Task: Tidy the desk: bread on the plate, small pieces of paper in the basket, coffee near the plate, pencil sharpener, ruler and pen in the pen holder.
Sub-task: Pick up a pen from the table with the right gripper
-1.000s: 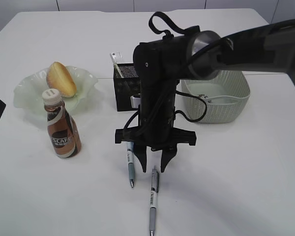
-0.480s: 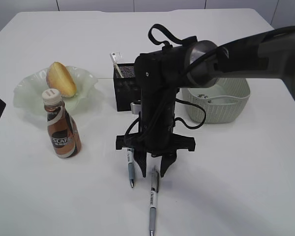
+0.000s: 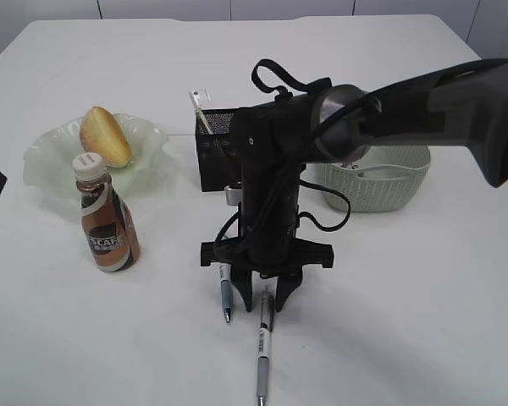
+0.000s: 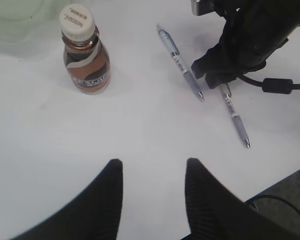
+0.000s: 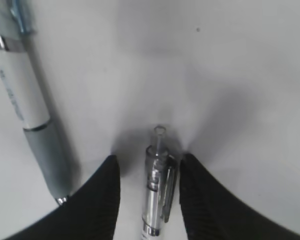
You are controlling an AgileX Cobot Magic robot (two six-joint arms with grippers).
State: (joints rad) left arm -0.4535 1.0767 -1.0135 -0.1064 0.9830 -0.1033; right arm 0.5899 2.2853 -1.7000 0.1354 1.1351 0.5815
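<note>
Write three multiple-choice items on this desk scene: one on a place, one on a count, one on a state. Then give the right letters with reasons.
1. Where does the bread lie?
A. in the basket
B. on the plate
C. beside the bottle on the desk

2. How many pens lie on the desk?
A. one
B. two
C. four

3. How does the right gripper stand?
A. open, its fingers either side of a pen's end
B. shut on the bottle
C. holding the ruler

Answers:
1 B: the bun sits in the green plate.
2 B: a left pen and a right pen show.
3 A: the wrist view shows a gap each side of the pen.
</note>
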